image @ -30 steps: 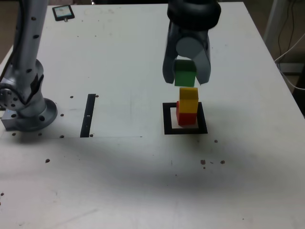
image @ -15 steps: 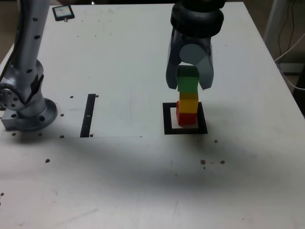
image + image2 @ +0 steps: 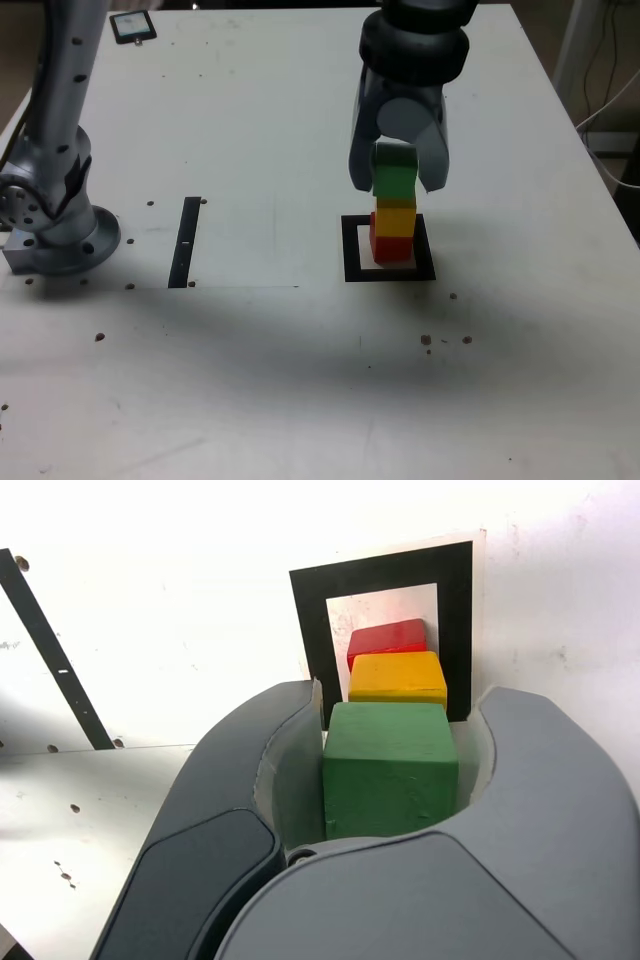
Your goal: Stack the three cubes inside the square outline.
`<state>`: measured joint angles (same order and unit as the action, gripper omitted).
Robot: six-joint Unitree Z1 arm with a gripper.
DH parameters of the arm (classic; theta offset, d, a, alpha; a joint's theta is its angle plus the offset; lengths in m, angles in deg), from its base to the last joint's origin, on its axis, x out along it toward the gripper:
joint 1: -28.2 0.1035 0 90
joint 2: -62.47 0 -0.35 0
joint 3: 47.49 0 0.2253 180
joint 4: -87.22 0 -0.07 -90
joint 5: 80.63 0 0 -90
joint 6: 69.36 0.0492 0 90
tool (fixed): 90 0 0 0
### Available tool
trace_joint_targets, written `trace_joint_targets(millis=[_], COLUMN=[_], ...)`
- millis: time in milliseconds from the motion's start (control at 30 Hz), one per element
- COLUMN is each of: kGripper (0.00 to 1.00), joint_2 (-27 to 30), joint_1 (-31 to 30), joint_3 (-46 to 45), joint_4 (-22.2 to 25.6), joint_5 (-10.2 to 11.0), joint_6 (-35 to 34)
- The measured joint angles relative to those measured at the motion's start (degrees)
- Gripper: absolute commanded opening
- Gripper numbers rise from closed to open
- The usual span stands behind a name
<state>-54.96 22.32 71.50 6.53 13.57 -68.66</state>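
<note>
Right of centre in the exterior view, the green block (image 3: pixel 395 178) was seen above the yellow (image 3: pixel 396 222) and red (image 3: pixel 392 251) ones within the black square (image 3: pixel 351 250), whether clamped or freed by the claw (image 3: pixel 398 188) could not be told, and an even release was needed.

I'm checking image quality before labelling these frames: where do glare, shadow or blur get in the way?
Wrist view: the table is washed out nearly white; the green cube's near side is darker than its top. Exterior view: soft shadow across the table's near part; cubes slightly soft, edges readable.
</note>
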Motion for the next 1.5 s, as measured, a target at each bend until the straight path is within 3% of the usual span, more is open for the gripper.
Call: trace_joint_targets(millis=[167,367,467,667,967,1267,1500], kGripper=[0.7,0.93,0.99,0.99,0.99,0.99,0.99], joint_2=[-0.1,-0.1,0.0,1.5,9.9,17.4,22.0], joint_1=[0.0,0.0,0.0,0.0,0.2,2.6,3.4], joint_3=[-0.1,-0.4,-0.4,-1.0,-4.4,-10.0,-17.1], joint_4=[-0.5,-0.7,-0.6,-0.5,-0.5,-1.2,-1.5], joint_5=[0.0,0.2,0.4,0.9,0.9,-2.1,-5.6], joint_6=[0.1,0.2,0.2,0.0,-0.3,2.6,2.5])
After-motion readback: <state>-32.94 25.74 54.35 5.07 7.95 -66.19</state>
